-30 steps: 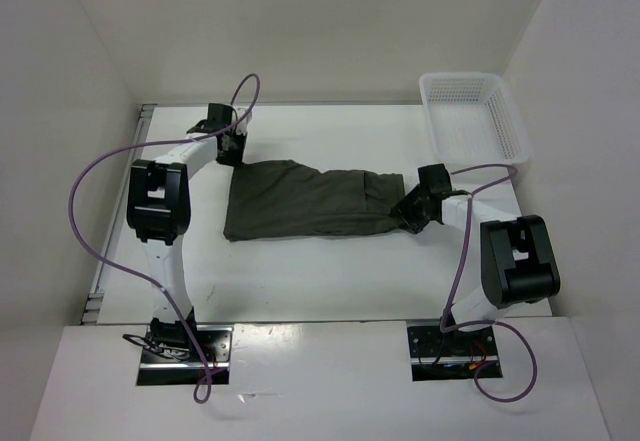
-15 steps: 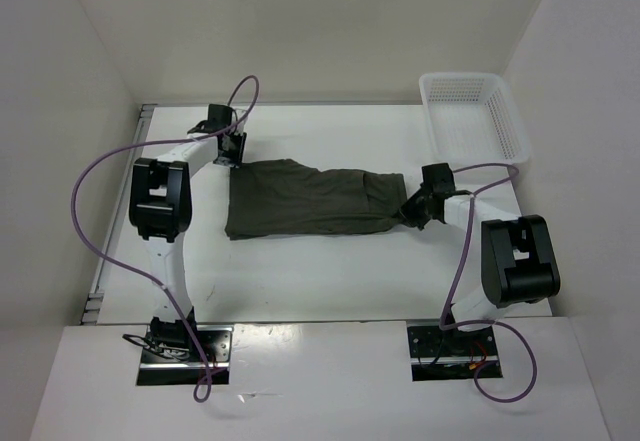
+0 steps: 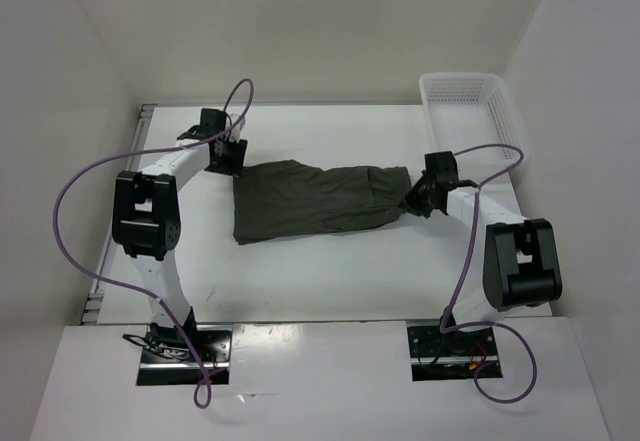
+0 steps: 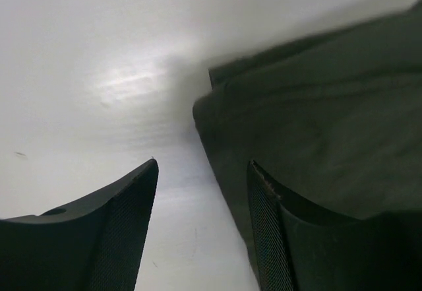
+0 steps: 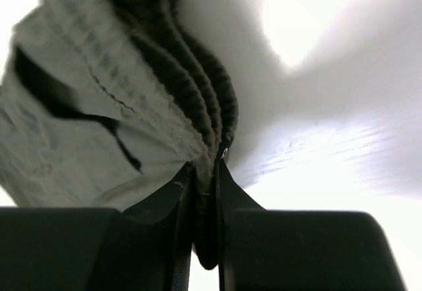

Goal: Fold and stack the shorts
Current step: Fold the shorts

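Two grippers work opposite ends of the shorts (image 3: 318, 201), which lie folded lengthwise mid-way across the table (image 3: 330, 271). Your right gripper (image 5: 206, 165) is clamped tight on the bunched waistband (image 5: 191, 93), likely to anchor or lift that end. Farther back, the left gripper (image 4: 203, 164) hangs spread wide over the leg-hem corner, holding nothing and looking staged for a pinch. No readable writing anywhere, far basket (image 3: 445, 131) included.

The overhead view is evenly bright and sharp, with soft shadows on the white bench (image 3: 330, 271); the left wrist view is dimmer and hazy, a pale glare patch on the bench, the left hand (image 4: 203, 165) dark but fairly sharp; the right wrist view burns out white at upper right, the shorts (image 5: 99, 106) soft.
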Robot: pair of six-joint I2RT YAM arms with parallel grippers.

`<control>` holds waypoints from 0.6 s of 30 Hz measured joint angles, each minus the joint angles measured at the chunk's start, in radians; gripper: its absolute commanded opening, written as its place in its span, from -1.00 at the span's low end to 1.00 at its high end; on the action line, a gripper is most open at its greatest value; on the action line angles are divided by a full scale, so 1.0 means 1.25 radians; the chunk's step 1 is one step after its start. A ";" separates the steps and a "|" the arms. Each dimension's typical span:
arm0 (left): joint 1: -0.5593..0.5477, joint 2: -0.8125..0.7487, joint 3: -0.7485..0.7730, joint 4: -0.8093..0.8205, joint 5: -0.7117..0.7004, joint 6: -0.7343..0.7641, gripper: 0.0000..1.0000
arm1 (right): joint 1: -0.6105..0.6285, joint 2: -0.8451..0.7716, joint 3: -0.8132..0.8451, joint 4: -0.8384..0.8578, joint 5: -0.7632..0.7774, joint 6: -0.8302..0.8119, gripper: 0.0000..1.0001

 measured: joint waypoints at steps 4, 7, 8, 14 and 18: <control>-0.002 0.005 -0.080 -0.016 0.036 0.000 0.28 | 0.021 -0.012 0.096 -0.067 0.089 -0.052 -1.00; -0.010 0.013 -0.090 -0.016 0.049 0.001 0.28 | 0.070 -0.013 0.193 -0.110 0.179 -0.112 -1.00; -0.013 0.016 -0.087 -0.015 0.050 0.002 0.28 | 0.095 -0.013 0.226 -0.118 0.204 -0.133 -1.00; -0.023 0.054 -0.034 -0.016 0.116 0.002 0.19 | 0.290 0.062 0.449 -0.145 0.306 -0.283 -1.00; -0.036 0.088 0.011 -0.015 0.142 0.001 -0.01 | 0.425 0.218 0.614 -0.154 0.335 -0.394 -1.00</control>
